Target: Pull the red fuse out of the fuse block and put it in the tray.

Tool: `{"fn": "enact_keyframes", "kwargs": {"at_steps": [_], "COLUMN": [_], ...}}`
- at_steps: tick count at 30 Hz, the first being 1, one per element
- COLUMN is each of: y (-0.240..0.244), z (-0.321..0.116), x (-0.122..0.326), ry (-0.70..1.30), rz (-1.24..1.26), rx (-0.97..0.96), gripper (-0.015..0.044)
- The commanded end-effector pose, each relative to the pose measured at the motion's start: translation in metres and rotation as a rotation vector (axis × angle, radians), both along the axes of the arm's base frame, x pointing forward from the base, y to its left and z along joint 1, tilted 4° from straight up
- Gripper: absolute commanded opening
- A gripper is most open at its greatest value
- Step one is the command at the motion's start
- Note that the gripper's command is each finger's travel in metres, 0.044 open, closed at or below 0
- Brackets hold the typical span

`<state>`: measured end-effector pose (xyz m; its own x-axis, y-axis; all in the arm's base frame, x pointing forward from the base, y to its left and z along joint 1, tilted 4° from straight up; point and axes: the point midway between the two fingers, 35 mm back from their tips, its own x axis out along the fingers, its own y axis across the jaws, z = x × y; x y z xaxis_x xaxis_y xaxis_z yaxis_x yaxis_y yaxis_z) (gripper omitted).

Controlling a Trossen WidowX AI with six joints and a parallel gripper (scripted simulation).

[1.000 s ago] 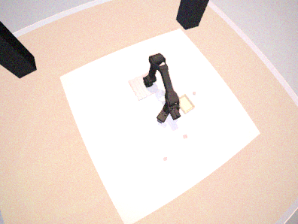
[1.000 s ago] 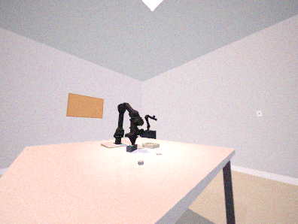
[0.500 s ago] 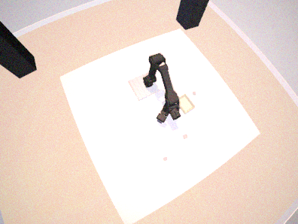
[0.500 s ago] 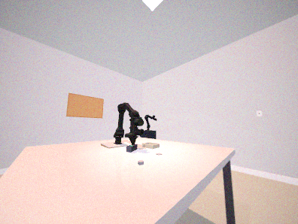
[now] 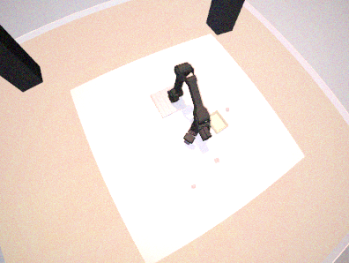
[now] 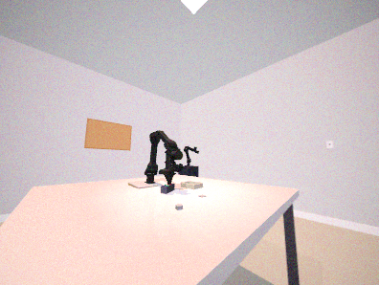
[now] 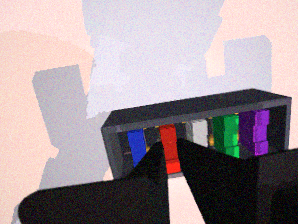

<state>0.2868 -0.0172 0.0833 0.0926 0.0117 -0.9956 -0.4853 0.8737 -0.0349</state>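
The red fuse (image 7: 169, 148) sat in its slot in the fuse block (image 7: 200, 107), second from the left end in my wrist view, and my gripper (image 7: 169, 147) was clamped on it, one dark finger pressed to each side of its lower part. Just left of it stood the blue fuse (image 7: 136, 145), partly hidden by my left finger. To its right came the white fuse (image 7: 199, 133), then the green fuse (image 7: 229, 133) and the purple fuse (image 7: 257, 131), all seated in the same dark row. From the wrist view I could not tell whether my fingers touched the block's near wall, since they covered it.

From the top view, the block was a small dark shape under my wrist, and the tray (image 5: 218, 121) lay just beside my forearm, a pale yellowish square on the white-looking tabletop (image 5: 247, 146). My arm (image 5: 196, 99) reached out from its base, which stood on a pale gridded plate (image 5: 163, 105). A few small pinkish pieces (image 5: 216, 160) lay scattered on the tabletop, well apart from me. Seen from the exterior view, all of this rested on a table (image 6: 96, 234) with a pinkish top.
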Motion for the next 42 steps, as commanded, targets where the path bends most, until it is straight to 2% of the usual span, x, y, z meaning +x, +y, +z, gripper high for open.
{"fn": "enact_keyframes", "kwargs": {"at_steps": [1, 42], "y": [0.000, 0.000], "z": [0.003, 0.023], "x": [0.000, -0.002], "ry": [0.000, 0.001], "rz": [0.000, 0.000], "rx": [0.000, -0.002], "gripper": [0.0000, 0.0000]}}
